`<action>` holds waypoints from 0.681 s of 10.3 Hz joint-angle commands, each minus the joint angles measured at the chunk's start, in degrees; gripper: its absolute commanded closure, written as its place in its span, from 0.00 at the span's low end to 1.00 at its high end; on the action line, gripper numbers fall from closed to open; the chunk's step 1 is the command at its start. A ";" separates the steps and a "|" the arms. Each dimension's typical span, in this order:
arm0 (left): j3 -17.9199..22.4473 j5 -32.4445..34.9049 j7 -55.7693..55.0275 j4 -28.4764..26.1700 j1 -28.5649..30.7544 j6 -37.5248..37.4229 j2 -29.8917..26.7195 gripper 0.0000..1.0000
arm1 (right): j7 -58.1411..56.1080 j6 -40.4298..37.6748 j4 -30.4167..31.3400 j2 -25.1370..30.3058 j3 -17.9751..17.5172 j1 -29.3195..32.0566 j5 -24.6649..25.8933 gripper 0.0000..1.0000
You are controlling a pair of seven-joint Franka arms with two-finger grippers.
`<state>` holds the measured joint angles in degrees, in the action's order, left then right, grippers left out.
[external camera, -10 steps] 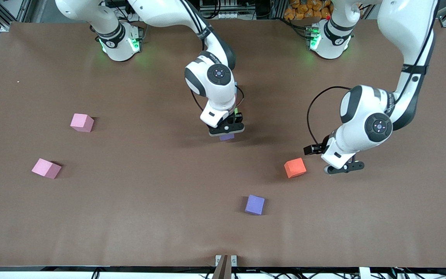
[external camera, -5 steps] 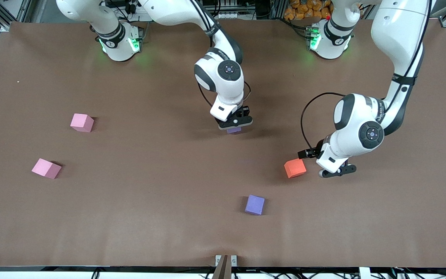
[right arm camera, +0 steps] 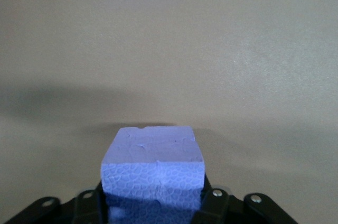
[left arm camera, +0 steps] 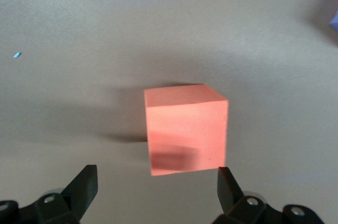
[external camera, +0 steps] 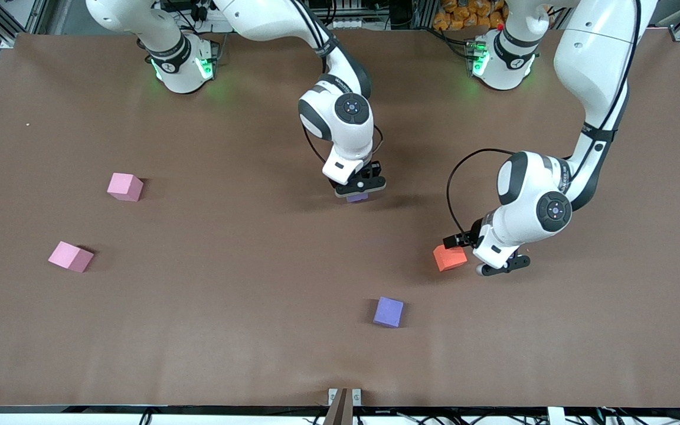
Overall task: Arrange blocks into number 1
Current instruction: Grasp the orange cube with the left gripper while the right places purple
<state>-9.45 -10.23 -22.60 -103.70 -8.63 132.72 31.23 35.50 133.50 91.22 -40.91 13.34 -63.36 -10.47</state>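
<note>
The left gripper [left arm camera: 153, 182], jaws apart, should centre the orange block [left arm camera: 186, 129] between its fingers before closing. The right gripper [external camera: 360, 188] clasps a purple block [right arm camera: 153, 168]; whether it is releasing cannot be told.

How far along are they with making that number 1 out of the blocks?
Barely begun: no figure shows yet. The right gripper has a purple block between its fingers mid-table; the left gripper, open, hangs by the orange block. Two pink blocks and another purple block lie scattered.

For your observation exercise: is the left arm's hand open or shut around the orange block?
Open. In the left wrist view, the left hand has its fingers spread wide apart, with the orange block just ahead, untouched, resting on the table.
</note>
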 commanded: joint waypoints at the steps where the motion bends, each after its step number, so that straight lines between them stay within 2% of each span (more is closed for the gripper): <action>1: 0.83 -1.72 0.72 1.31 -0.95 -0.09 -0.02 0.00 | 0.36 -0.17 1.15 0.39 0.72 -0.80 -1.04 0.00; 4: 0.83 -1.72 0.72 1.31 -1.12 0.00 0.33 0.00 | 0.89 -1.40 4.04 7.13 0.72 1.56 -1.04 0.00; 7: 0.83 -1.72 0.72 1.31 -1.04 0.00 0.24 0.00 | 0.89 -2.97 13.96 20.04 0.55 9.19 -0.95 0.00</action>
<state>-9.36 -10.30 -22.60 -102.92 -9.01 132.72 31.32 36.58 131.31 96.11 -30.42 14.71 -58.35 -10.59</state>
